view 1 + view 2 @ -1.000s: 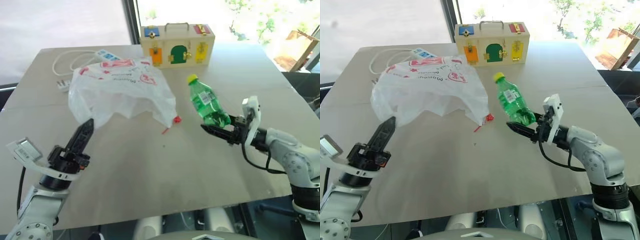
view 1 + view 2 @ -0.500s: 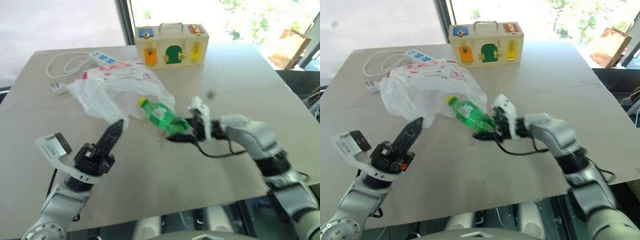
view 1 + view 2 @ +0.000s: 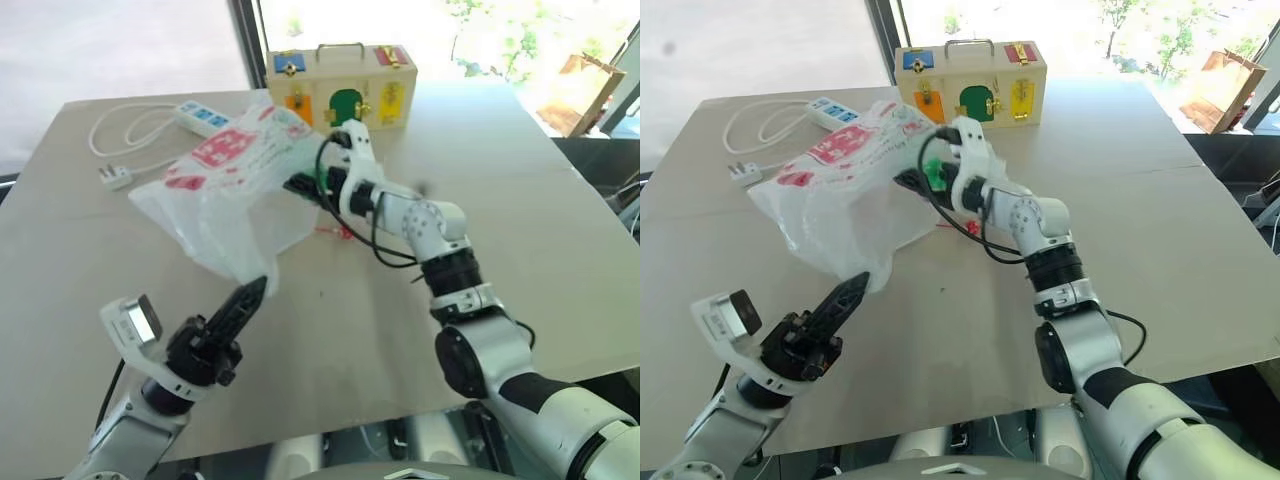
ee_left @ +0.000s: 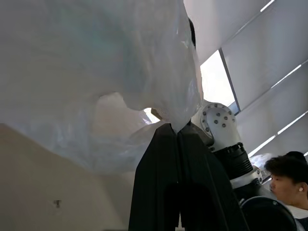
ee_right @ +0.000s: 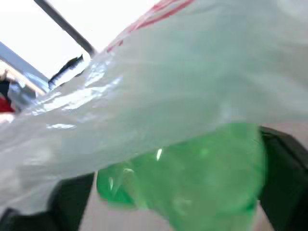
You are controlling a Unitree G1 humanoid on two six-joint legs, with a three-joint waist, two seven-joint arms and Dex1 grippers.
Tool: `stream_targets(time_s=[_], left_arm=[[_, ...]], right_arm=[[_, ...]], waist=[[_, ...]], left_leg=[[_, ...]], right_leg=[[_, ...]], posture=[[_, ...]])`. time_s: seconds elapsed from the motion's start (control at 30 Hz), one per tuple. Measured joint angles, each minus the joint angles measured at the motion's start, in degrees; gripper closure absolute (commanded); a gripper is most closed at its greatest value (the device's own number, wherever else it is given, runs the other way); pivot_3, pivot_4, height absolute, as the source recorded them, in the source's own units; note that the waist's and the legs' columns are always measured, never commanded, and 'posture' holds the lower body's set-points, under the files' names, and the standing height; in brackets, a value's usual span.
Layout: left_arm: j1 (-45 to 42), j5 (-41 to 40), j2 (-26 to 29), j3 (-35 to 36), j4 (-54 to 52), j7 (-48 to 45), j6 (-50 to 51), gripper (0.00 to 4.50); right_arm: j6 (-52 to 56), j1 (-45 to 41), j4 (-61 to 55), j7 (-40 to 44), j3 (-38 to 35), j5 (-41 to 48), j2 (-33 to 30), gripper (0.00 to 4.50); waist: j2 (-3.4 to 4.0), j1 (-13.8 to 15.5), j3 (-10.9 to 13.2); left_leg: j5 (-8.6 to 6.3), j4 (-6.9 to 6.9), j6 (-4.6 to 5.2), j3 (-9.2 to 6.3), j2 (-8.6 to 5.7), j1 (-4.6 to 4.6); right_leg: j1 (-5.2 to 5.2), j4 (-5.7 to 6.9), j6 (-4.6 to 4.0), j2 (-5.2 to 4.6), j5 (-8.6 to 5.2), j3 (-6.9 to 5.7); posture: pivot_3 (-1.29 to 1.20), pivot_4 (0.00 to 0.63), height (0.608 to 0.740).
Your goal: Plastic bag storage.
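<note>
The thin translucent white plastic bag with red printing (image 3: 235,190) is held up between the two grippers, left of the table's (image 3: 560,250) middle. The right gripper (image 3: 920,180), jaws spread around a green plastic bottle (image 5: 192,187), is apparently loading it into the bag; release likely follows. The left gripper (image 3: 245,300) is clenched, nipping the bag's near edge.

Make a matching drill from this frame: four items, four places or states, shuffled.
Items:
1. plastic bag
2. green bottle
3. left gripper
4. wooden lock box

States:
A. shut, pinching the bag's edge
B. far table edge, upright
C. between the right gripper's fingers, under the bag's film
D. lifted and draped over the bottle

Pairs: 1-D, 2-C, 3-A, 4-B
</note>
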Motion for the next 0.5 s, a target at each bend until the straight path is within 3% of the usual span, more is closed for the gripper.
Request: stream_targets(time_s=[0.1, 0.2, 0.3, 0.5], left_arm=[[-0.14, 1.06, -0.39, 0.14, 2.5, -0.07, -0.4, 4.5], [-1.67, 1.07, -2.08, 0.97, 4.72, 0.39, -1.46, 4.5], [-4.36, 1.04, -3.92, 2.37, 7.7, 2.3, -2.73, 4.5], [-5.92, 0.84, -4.99, 4.76, 10.55, 5.31, -3.59, 4.5]], right_arm=[[-0.09, 0.44, -0.67, -1.39, -0.99, 0.02, -0.03, 0.02], [-0.94, 4.43, -5.98, 1.72, 2.82, -1.53, -1.59, 0.02], [-0.87, 11.1, -11.26, 9.14, 11.6, -4.74, -8.11, 0.02], [-1.17, 16.7, -19.67, 19.32, 17.88, -8.8, -21.51, 0.02]], waist=[[0.02, -0.23, 0.01], [0.01, -0.25, -0.01], [0.01, -0.01, -0.01], [-0.01, -0.14, -0.02]], left_leg=[[0.01, 0.0, -0.01, 0.08, -0.03, -0.02], [-0.01, -0.02, 0.01, 0.04, -0.02, 0.01], [-0.01, -0.01, 0.03, 0.0, -0.05, 0.02], [-0.04, 0.03, 0.1, 0.03, -0.06, 0.06]], right_leg=[[-0.04, -0.03, 0.01, -0.08, 0.01, 0.07], [-0.03, -0.01, 0.01, -0.06, 0.0, 0.04], [0.01, 0.0, 0.02, -0.06, 0.01, 0.03], [0.02, -0.01, 0.02, -0.06, 0.0, 0.06]], posture=[[0.0, 0.15, 0.74], [0.0, 0.15, 0.74], [0.0, 0.15, 0.74], [0.0, 0.15, 0.74]])
